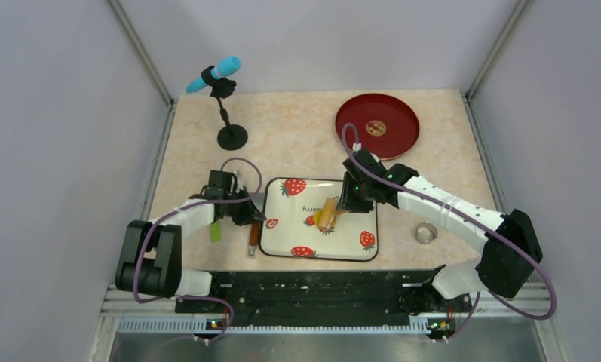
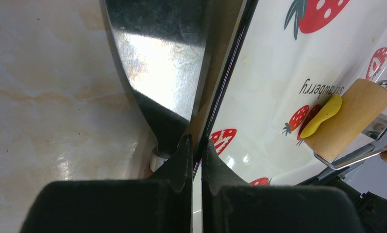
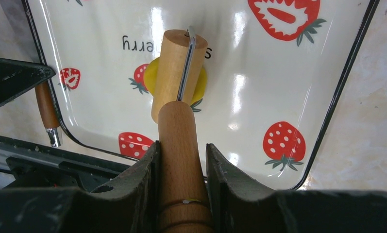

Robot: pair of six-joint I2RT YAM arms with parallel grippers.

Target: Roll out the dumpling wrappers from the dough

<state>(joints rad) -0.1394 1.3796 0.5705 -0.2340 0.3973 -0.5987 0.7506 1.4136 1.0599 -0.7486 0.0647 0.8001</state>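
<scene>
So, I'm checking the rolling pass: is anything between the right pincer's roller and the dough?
Nothing visible is. The right pincer grips the roller by its handle, and the wooden drum rests straight on the yellow dough in the strawberry tray, nothing else between them.

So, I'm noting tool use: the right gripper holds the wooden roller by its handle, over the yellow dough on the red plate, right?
Not quite. The right gripper does hold the roller by its handle over the yellow dough, but the dough lies on the white strawberry tray, not the red plate, as the right wrist view shows.
</scene>
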